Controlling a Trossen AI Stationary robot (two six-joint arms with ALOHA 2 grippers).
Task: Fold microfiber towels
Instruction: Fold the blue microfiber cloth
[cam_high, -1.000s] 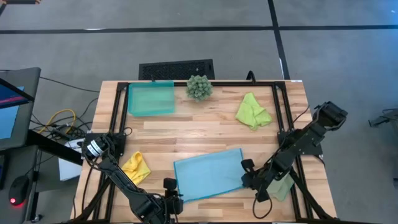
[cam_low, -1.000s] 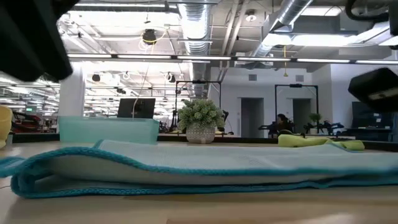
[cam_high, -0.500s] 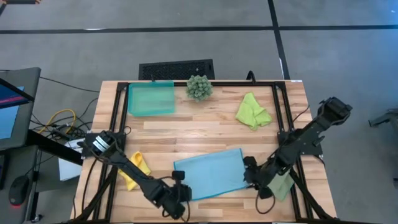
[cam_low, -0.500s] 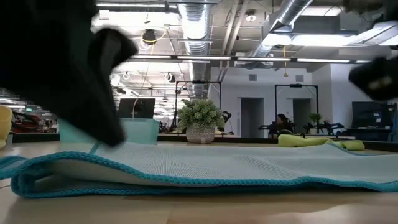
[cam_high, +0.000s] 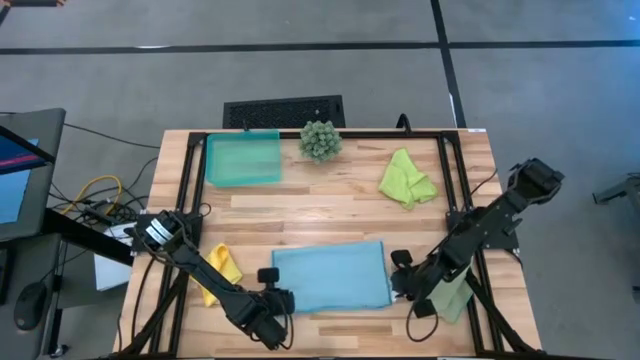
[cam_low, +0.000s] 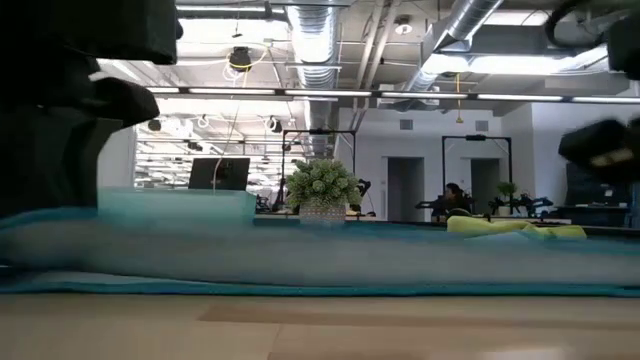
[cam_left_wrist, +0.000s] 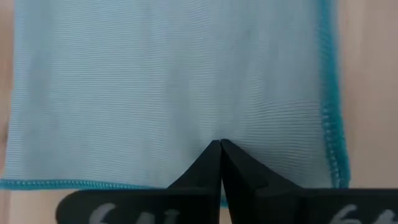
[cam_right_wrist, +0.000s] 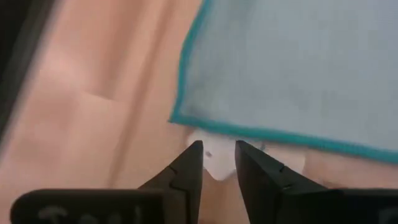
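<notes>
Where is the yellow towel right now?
In the high view the yellow towel lies crumpled near the table's front left edge, partly under the left arm, left of the light blue towel.

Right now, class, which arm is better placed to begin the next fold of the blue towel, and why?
Probably the left. The left gripper is already shut on the blue towel's edge, while the right gripper sits beside a corner, slightly open, holding nothing.

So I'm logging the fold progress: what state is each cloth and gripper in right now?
light blue towel: spread flat between the grippers
lime green towel: crumpled, unfolded
yellow towel: crumpled, partly under the left arm
pale sage towel: mostly hidden under the right arm
left gripper: shut on the light blue towel
right gripper: open, beside the towel's edge
</notes>
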